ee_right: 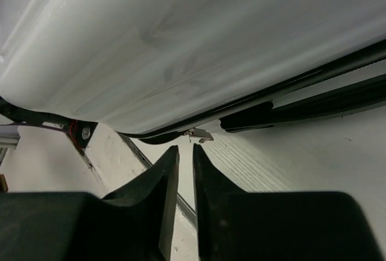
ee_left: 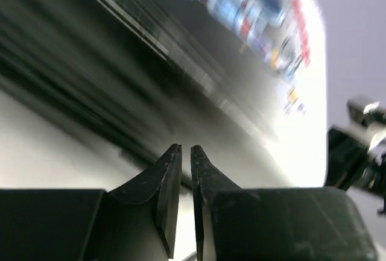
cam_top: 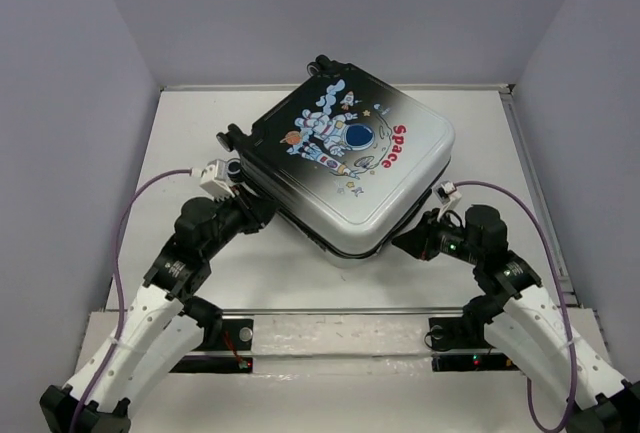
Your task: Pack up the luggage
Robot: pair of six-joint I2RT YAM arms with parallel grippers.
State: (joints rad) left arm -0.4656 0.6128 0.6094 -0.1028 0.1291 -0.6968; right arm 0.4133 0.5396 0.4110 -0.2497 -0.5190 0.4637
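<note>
**A:** Top external view first. Where is the suitcase (cam_top: 350,153)?

**B:** It lies flat on the white table (cam_top: 190,123), turned at an angle. The astronaut print and the red "Space" face up. The black wheels (cam_top: 322,61) are on the far-left side.

**A:** And the left gripper (ee_left: 186,147)?

**B:** It is at the case's near-left side, by the dark seam. The fingers are almost pressed together, with only a thin slit between them and nothing in it. Its wrist picture is blurred.

**A:** Right gripper (ee_right: 186,147)?

**B:** It is low at the near-right side, under the silver shell's edge. Its fingers are likewise nearly together, pinching nothing. A small metal zipper pull (ee_right: 199,134) hangs just beyond the tips. I cannot tell whether they touch.
</note>
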